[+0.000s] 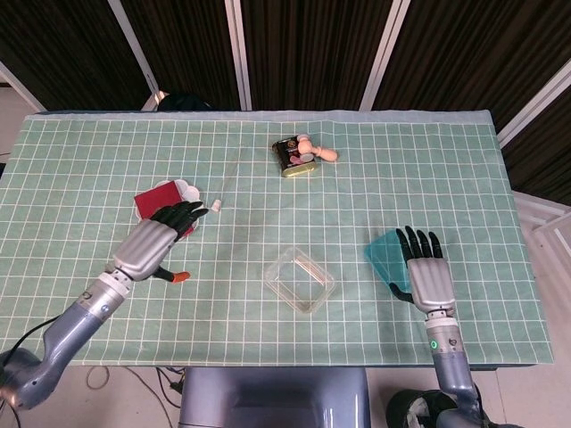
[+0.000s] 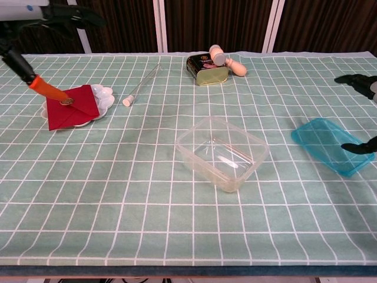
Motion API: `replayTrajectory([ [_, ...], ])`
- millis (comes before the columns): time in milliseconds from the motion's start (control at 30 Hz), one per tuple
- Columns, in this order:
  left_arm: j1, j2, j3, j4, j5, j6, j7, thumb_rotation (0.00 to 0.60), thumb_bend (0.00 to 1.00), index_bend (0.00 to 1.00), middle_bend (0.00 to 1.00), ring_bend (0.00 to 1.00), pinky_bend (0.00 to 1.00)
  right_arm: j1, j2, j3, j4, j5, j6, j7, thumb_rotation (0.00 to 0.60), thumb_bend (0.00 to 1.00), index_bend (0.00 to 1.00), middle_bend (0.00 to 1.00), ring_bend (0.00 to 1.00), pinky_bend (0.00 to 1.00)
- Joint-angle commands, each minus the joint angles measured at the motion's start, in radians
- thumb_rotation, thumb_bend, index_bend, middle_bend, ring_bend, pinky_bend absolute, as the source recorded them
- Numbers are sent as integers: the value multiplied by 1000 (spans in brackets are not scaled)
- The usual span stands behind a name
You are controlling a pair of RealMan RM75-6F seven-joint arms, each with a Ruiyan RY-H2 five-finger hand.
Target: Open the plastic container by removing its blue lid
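The clear plastic container (image 1: 300,279) stands uncovered near the table's front middle, and the chest view shows only a reflection of light inside the container (image 2: 222,152). The blue lid (image 1: 385,257) lies flat on the cloth to its right, apart from it. My right hand (image 1: 427,275) hovers over the lid's right edge with fingers spread. In the chest view its thumb tip is over the middle of the lid (image 2: 326,143) while the other fingertips (image 2: 355,79) are well clear. My left hand (image 1: 159,243) is far left, fingers extended, holding nothing, its orange tip (image 2: 45,88) over the red cloth.
A red cloth (image 1: 157,201) with a coin lies on a white dish (image 2: 105,99) at the left. A thin glass tube (image 1: 225,185) lies beside it. At the back stand a small tin (image 1: 293,156) and a wooden figure (image 1: 319,151).
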Motion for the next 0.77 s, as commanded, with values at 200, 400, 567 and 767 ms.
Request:
replayTrajectory([
  [200,217,126,128,-40,160,218,-65,600,0,0,0,0,108,-98,187,-91,-158,-51,61,59,600,276,0,0,0,0],
  [400,392,134,215,-20,253,400,-59,600,0,0,0,0,62,-171,335,-177,-211,-191,124,193,600,266,0,0,0,0],
  [567,521,94,241,74,285,543,-25,600,0,0,0,0,5,-224,418,-228,-187,-294,197,307,600,238,0,0,0,0],
  [767,628,34,213,201,254,668,-32,600,0,0,0,0,0,-267,447,-228,-133,-292,258,392,600,236,0,0,0,0],
])
